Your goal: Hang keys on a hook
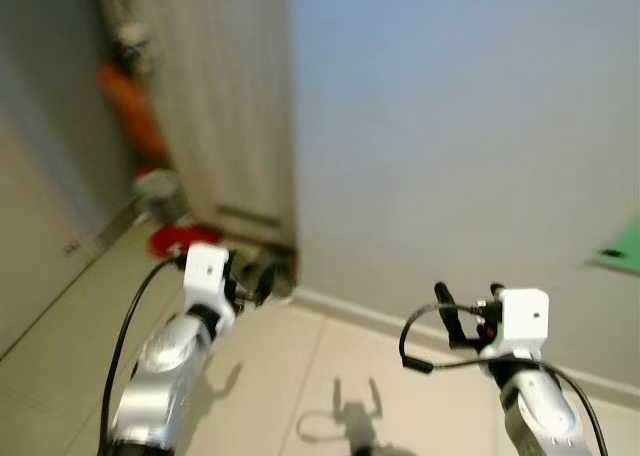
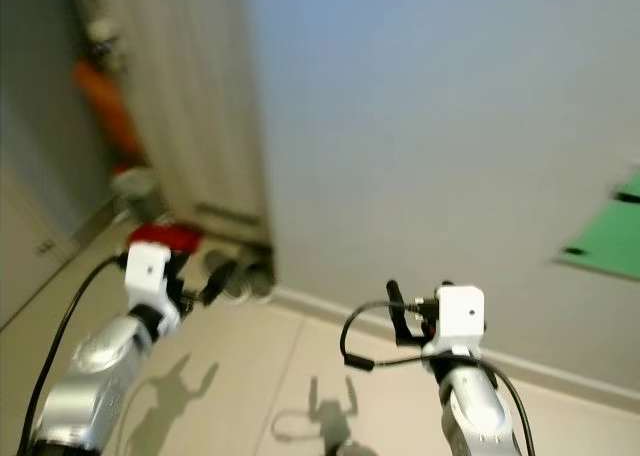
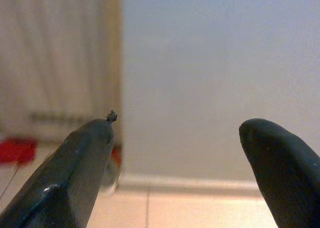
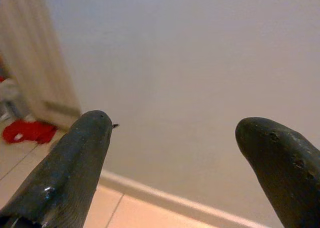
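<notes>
Facing a plain grey wall (image 1: 450, 126), the left gripper (image 3: 175, 153) and right gripper (image 4: 175, 158) are both released and empty; neither keys nor hook can be seen, so finding them should come first.

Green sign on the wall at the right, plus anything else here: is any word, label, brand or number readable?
None can be read.
Green sign: dark marks on it, too blurred to read as text.
Red object on the floor: no lettering can be made out.
Wall: plain, no text.
</notes>
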{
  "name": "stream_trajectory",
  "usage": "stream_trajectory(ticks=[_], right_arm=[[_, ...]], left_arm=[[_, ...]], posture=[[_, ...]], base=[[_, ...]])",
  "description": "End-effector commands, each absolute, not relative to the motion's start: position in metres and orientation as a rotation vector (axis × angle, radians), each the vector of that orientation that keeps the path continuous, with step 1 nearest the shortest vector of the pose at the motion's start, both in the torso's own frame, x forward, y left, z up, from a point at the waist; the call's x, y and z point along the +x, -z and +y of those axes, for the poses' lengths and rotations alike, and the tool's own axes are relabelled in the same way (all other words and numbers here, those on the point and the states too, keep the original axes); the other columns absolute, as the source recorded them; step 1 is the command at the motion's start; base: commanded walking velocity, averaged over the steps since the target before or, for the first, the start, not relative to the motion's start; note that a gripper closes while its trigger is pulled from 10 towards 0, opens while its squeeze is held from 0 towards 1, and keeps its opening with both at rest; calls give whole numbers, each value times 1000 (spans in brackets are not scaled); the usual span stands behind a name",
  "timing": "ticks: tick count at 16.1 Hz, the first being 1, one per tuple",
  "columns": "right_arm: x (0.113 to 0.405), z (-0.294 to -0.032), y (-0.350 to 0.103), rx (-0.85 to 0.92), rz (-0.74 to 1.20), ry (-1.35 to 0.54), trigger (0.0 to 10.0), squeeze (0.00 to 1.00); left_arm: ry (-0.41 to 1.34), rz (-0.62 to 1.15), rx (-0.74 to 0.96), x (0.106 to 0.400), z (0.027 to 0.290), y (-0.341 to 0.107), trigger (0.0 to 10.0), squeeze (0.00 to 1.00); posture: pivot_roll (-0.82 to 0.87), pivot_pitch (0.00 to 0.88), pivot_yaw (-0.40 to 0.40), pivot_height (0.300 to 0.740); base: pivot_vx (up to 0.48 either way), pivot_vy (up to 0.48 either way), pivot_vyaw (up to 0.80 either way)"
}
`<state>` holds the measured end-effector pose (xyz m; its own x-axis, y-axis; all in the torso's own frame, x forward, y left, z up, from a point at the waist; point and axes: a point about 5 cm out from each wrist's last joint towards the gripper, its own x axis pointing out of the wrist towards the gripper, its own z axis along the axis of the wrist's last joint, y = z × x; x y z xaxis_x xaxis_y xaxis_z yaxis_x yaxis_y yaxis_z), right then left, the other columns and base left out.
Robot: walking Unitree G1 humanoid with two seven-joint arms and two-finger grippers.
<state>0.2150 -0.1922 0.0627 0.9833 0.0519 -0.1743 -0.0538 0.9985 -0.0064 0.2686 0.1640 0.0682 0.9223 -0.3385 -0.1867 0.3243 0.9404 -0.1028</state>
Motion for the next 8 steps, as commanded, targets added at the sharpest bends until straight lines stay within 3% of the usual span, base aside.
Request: stream_trajectory(ticks=[1,5,8], right_arm=[[218,-192,-64,-20,163,-51,10000,0],[224,-195,-58,-23,167,-44,10000,0],[217,-201,-54,-28,181,-43,10000,0]], left_arm=[[340,220,-59,268,166,-66,10000,0],[357,195,-82,276,160,-68,10000,0],[325,193,-100,264,166,-64,10000,0]], posture=[[-114,0,44,740],[-130,0,55,740],[-134,0,43,740]], base=[[0,0,-644],[263,-398,-647],[284,-385,-648]])
